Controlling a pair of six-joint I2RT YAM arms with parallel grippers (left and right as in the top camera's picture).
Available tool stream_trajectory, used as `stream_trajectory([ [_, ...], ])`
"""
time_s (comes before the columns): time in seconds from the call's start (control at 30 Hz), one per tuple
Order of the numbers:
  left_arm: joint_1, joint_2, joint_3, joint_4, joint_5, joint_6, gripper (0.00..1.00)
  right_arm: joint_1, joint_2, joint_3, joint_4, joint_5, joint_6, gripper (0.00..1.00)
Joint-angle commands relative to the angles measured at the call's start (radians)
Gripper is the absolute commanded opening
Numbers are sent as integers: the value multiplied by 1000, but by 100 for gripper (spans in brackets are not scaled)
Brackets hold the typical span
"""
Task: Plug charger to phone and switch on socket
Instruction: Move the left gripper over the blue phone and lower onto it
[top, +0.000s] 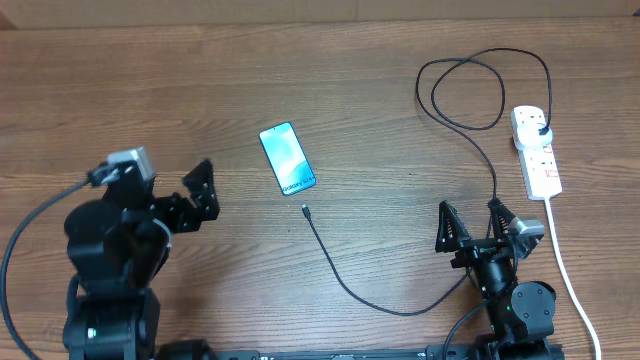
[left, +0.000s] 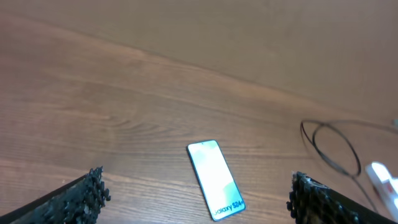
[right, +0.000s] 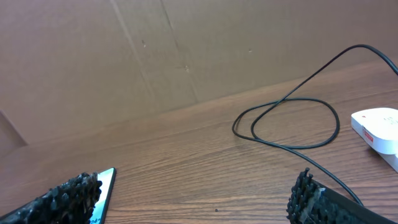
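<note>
The phone (top: 288, 158) lies flat mid-table with its light blue screen up; it also shows in the left wrist view (left: 215, 179) and at the edge of the right wrist view (right: 104, 186). The charger, a thin black cable (top: 345, 283), has its small tip (top: 305, 211) just below the phone, runs right past my right gripper, loops at the back (right: 292, 121) and ends in a white plug (top: 541, 131) seated in the white socket strip (top: 538, 152). My left gripper (top: 203, 188) is open and empty, left of the phone. My right gripper (top: 472, 222) is open and empty, left of the socket.
The socket's thick white cord (top: 570, 270) runs down the right side of the wooden table toward the front edge. A brown cardboard wall (right: 186, 50) stands behind the table. The arm bases sit at the front left and front right.
</note>
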Motion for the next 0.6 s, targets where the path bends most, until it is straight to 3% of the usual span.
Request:
stream_trajectory([
  [0.0, -90, 55, 59, -8, -72, 98, 100, -4, -12, -11, 7, 9, -2, 100],
  [0.27, -388, 230, 80, -7, -325, 151, 100, -4, -12, -11, 7, 9, -2, 100],
  [0.57, -439, 430, 117, 6, -383, -97, 100, -4, -12, -11, 7, 9, -2, 100],
])
